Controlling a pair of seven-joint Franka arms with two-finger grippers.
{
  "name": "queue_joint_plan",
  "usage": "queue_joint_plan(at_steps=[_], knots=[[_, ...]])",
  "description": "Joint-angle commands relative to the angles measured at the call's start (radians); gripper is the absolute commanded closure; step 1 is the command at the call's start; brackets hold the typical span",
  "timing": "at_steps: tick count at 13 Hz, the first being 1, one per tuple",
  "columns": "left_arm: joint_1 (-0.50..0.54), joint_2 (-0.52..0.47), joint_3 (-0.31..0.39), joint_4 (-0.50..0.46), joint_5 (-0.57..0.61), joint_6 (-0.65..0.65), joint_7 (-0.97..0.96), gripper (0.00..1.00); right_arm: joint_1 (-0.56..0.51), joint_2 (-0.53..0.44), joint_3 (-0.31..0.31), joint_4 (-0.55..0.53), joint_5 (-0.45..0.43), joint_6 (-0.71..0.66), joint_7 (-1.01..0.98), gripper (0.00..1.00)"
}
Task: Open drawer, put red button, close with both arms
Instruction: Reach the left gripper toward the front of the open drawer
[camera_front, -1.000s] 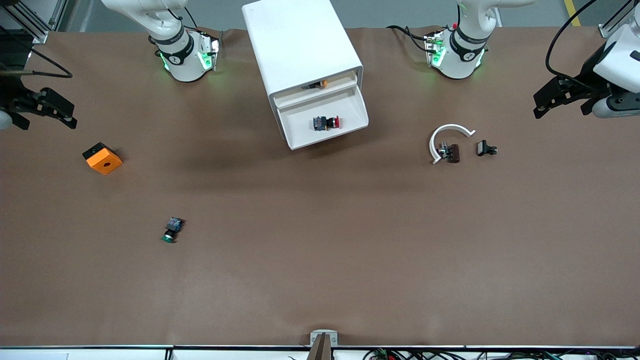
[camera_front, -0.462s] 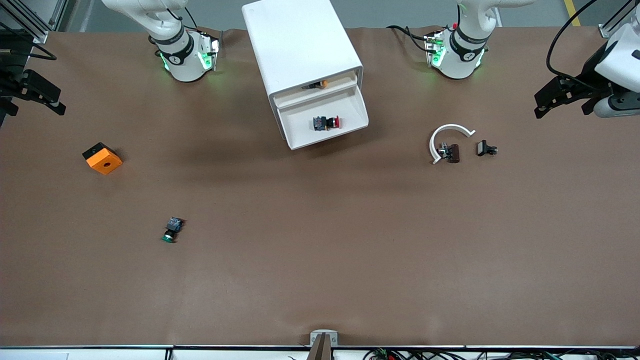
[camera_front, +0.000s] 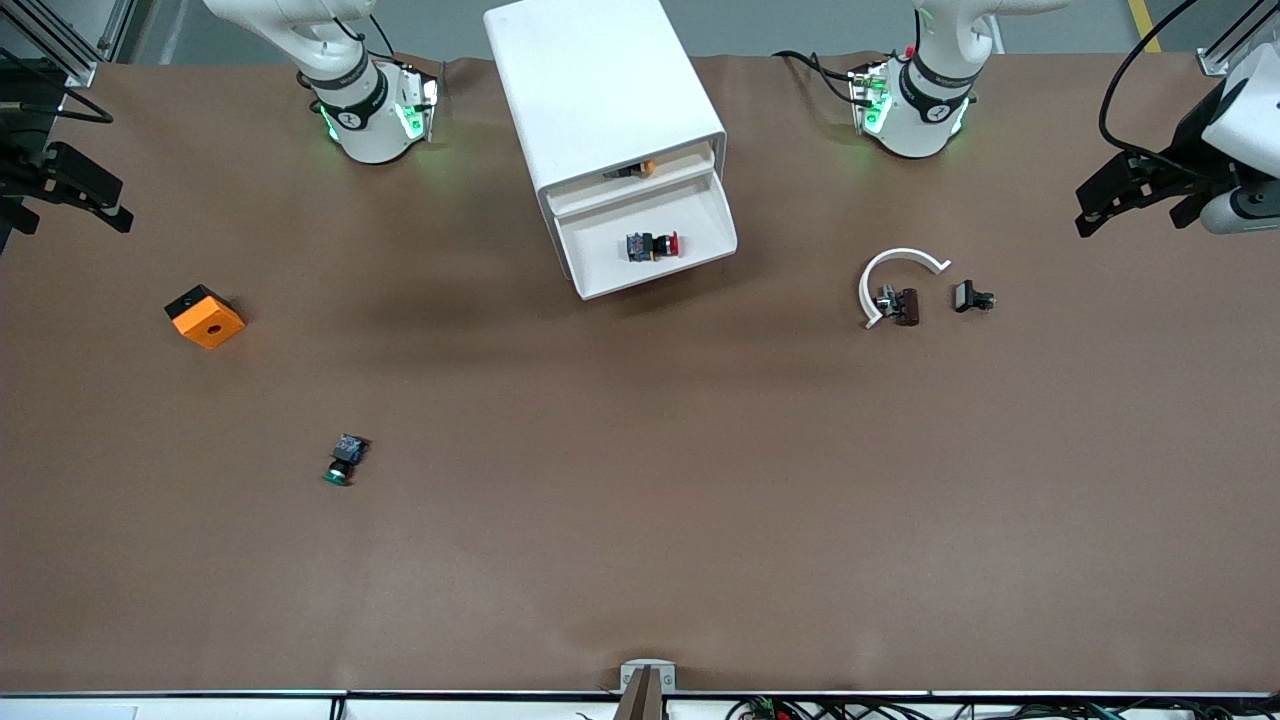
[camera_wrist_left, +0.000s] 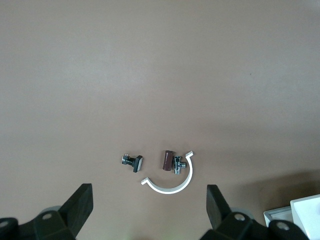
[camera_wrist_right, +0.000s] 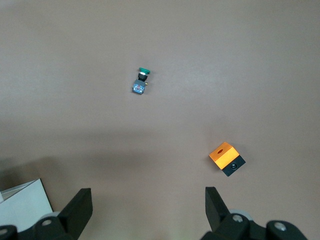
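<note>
Front view: the white cabinet (camera_front: 608, 95) is standing on the brown tabletop (camera_front: 640, 520) between the two arm bases, with its front facing the front camera. Its lowest drawer (camera_front: 647, 245) is sitting pulled out, and the red button (camera_front: 652, 245) is lying on its side inside that drawer, red cap pointing toward the left arm's end of the tabletop. A small orange-and-black part (camera_front: 630, 170) is showing in the slot just above the open drawer.

The left tool (camera_front: 1125, 192) is hanging over the left arm's end of the tabletop, its fingers spread wide and gripping nothing. The right tool (camera_front: 70, 190) is hanging over the right arm's end, likewise spread wide and empty; both arms are waiting well apart from the cabinet.

Loose parts: a white curved clip (camera_front: 895, 275) is lying toward the left arm's end, touching a small brown-and-metal fitting (camera_front: 901, 305), with a small black piece (camera_front: 972, 297) just beside them. An orange block (camera_front: 205, 317) is resting toward the right arm's end, and a green-capped button (camera_front: 344, 460) is lying nearer to the front camera than that block.
</note>
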Motion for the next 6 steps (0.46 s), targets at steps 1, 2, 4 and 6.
queue_joint_plan(at_steps=[1, 2, 4, 6], knots=[[-0.028, 0.057, -0.031, 0.017, -0.014, 0.000, -0.037, 0.00, -0.020, 0.013, 0.012, 0.029, 0.015, -0.019, 0.012, 0.00], [-0.043, 0.089, -0.054, 0.014, -0.021, 0.024, -0.078, 0.00, -0.019, 0.013, 0.012, 0.029, 0.017, -0.019, 0.014, 0.00], [-0.065, 0.169, -0.125, 0.009, -0.020, 0.097, -0.172, 0.00, -0.018, 0.013, 0.012, 0.029, 0.017, -0.019, 0.015, 0.00], [-0.092, 0.253, -0.185, -0.009, -0.017, 0.214, -0.299, 0.00, -0.018, 0.013, 0.012, 0.029, 0.017, -0.019, 0.015, 0.00]])
